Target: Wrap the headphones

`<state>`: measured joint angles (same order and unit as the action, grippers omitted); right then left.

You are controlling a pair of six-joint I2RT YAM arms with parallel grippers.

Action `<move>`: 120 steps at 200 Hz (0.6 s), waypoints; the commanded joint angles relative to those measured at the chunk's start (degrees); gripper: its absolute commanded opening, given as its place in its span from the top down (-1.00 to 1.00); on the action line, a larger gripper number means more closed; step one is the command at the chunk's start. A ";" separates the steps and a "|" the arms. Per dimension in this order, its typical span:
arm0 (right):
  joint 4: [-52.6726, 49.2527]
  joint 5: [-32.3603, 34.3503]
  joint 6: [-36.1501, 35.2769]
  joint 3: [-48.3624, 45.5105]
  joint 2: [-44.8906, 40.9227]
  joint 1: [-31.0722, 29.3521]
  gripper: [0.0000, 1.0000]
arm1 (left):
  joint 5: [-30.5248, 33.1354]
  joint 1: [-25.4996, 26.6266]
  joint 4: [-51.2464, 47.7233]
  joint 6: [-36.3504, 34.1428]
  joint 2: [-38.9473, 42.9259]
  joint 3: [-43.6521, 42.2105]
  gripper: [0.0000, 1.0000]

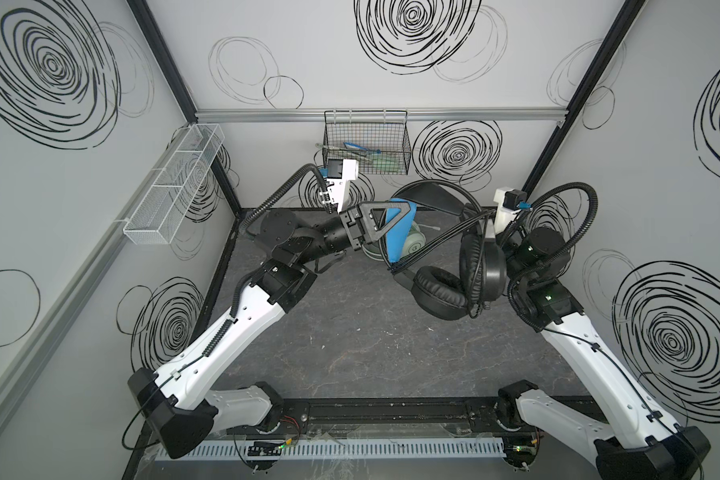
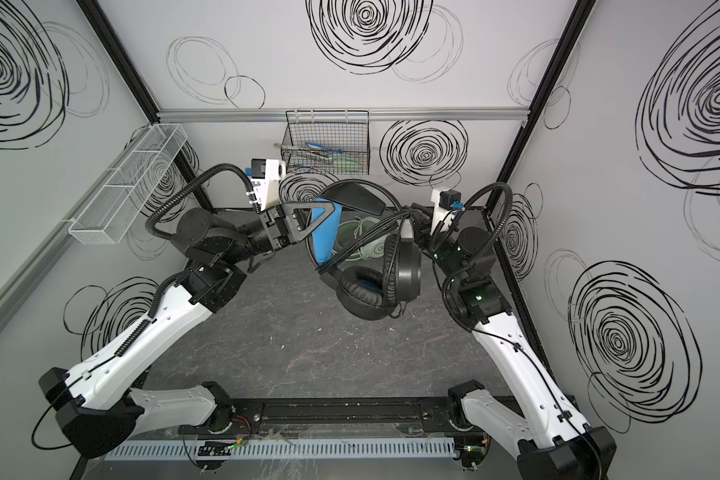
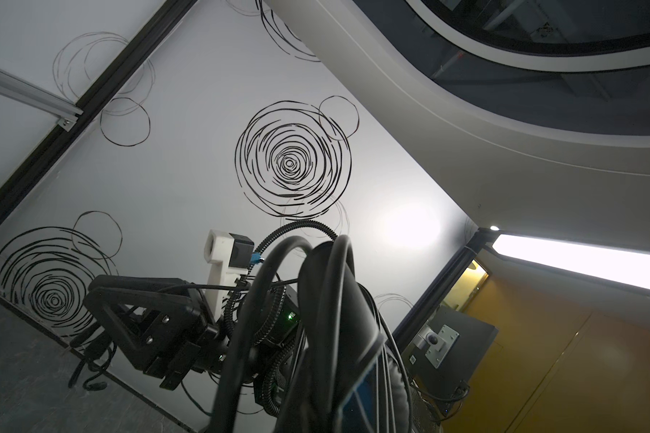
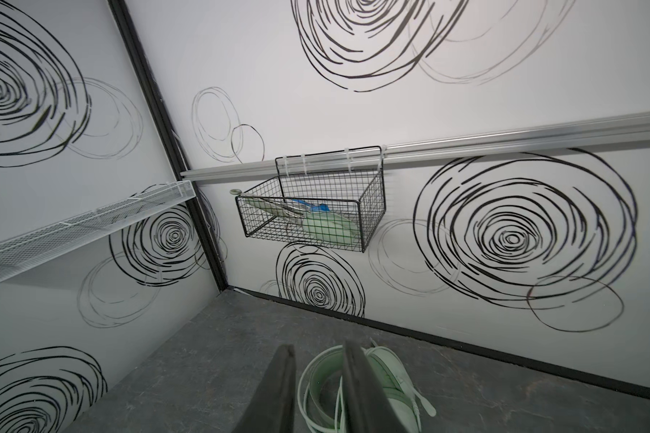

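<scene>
The black headphones (image 1: 439, 297) (image 2: 360, 297) hang in the air over the back of the table. My left gripper (image 1: 408, 208) (image 2: 329, 208) is shut on their blue headband padding (image 1: 395, 237). Several turns of black cord (image 1: 441, 241) stretch across the headband. The left wrist view shows the headband (image 3: 331, 318) close up, its jaws hidden. My right gripper (image 1: 491, 226) (image 4: 318, 350) stands by the far earcup, jaws a little apart with nothing between them. The cord's end (image 3: 91, 378) dangles below it. The mint-green headphones (image 1: 414, 247) (image 4: 387, 382) lie coiled on the table.
A black wire basket (image 1: 366, 145) (image 4: 308, 217) with green and blue items hangs on the back wall. A white mesh shelf (image 1: 175, 183) runs along the left wall. A slotted cable duct (image 1: 329, 451) lines the front edge.
</scene>
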<state>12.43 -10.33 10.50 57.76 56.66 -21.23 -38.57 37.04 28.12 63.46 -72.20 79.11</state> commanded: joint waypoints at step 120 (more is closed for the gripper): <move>16.97 -10.33 10.77 -5.43 -0.05 -3.53 0.11 | 11.90 3.74 20.87 7.62 -4.26 4.92 1.00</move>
<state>25.56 -19.22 19.51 53.15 56.73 -24.14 -30.09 40.51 40.25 68.60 -77.36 80.53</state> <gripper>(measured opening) 0.435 0.077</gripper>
